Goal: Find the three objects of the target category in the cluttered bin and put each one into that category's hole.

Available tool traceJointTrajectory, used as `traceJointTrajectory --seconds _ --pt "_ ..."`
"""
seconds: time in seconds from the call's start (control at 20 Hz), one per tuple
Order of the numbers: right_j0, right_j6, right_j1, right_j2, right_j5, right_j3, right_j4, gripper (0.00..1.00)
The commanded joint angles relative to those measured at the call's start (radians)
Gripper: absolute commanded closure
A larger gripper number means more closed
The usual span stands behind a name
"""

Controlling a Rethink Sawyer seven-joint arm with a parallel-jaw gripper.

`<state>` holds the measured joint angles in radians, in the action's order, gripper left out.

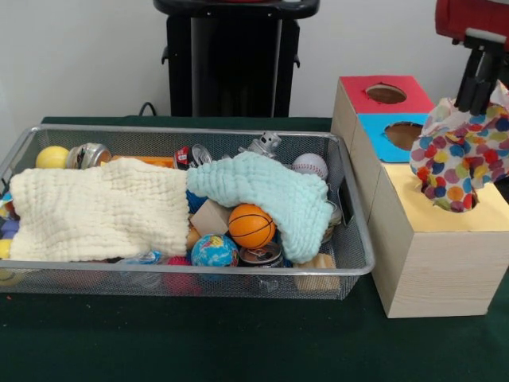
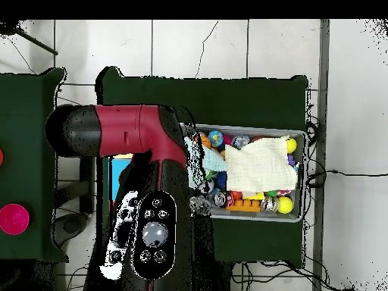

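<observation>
- Polka-dot cloth (image 1: 461,155), white with multicoloured dots, hangs bunched at the right of the front view, directly over the yellow-topped section (image 1: 433,211) of the wooden box (image 1: 421,263); its lower edge sits at or in the hole there, contact not resolvable.
- Hand (image 1: 477,91): black, coming down from the red arm (image 1: 471,17) at the upper right corner; its lower end is buried in the top of the cloth, which hangs from it. Closed on the cloth.
- Box tops, far to near: red section (image 1: 358,94) with round hole, blue section (image 1: 380,135) with round hole, then yellow.
- Wire mesh bin (image 1: 354,247) at left-centre on the green table (image 1: 238,342), just beside the box.
- Cream cloth (image 1: 99,211) covers the bin's left half; pale blue-green cloth (image 1: 274,195) lies draped right of centre, the two touching.
- Visible in bin: basketball (image 1: 251,226), globe ball (image 1: 214,251), baseball (image 1: 310,165), yellow ball (image 1: 52,157), wooden block (image 1: 208,216), several metal cans (image 1: 87,154), small grey figure (image 1: 266,144) at the far rim.
- No legible writing or labels on any item.
- Overhead view: arm (image 2: 129,132) covers the box; bin (image 2: 301,176) at right-centre with cream cloth (image 2: 261,165) showing.
</observation>
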<state>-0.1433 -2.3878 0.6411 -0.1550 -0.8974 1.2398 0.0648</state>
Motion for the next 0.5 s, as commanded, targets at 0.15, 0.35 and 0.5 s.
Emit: traceJointTrajectory --seconds 0.15,0.35,0.5 --pt "0.056 0.01 0.002 0.094 0.103 0.17 -0.01 1.0" --pt "0.087 0.049 -0.012 0.124 0.161 0.185 -0.024 1.0" --pt "0.091 0.051 -0.024 0.124 0.161 0.161 -0.04 1.0"
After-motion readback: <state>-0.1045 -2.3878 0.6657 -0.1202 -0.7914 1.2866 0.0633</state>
